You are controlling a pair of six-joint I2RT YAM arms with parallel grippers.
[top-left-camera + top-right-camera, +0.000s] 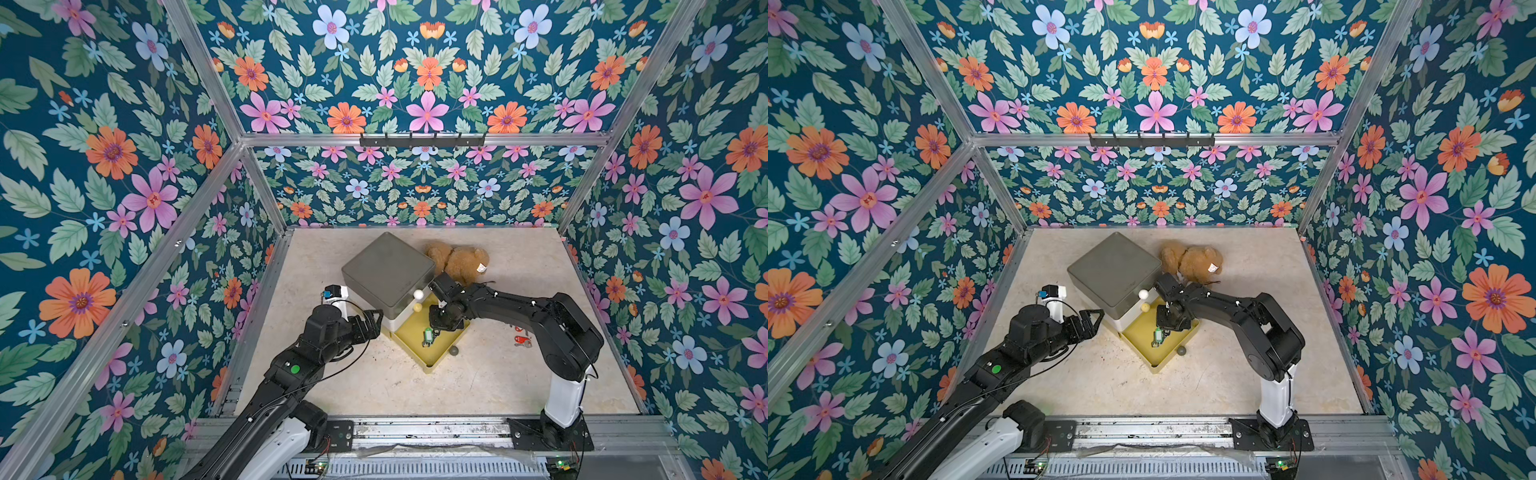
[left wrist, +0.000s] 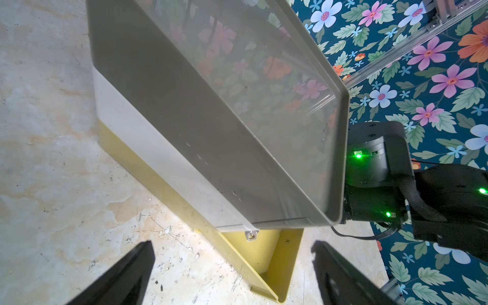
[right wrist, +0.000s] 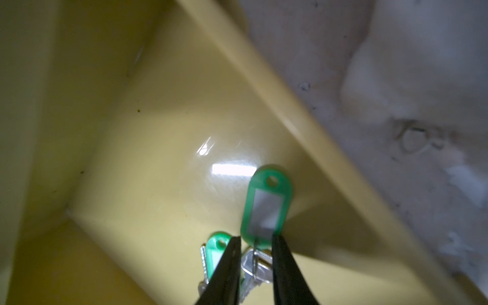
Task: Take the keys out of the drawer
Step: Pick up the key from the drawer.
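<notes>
Right wrist view: right gripper point(image 3: 256, 236) reaches down into yellow drawer point(image 3: 158, 132), jaws on both sides of green-tagged key point(image 3: 266, 208), grasp I cannot tell; left gripper point(image 2: 232, 241) hovers released

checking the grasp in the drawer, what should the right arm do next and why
Likely close the right end effector fully, then lift straight up: its fingers straddle the ring of a green-tagged key in the yellow drawer, with a second green-tagged key just beside.
</notes>
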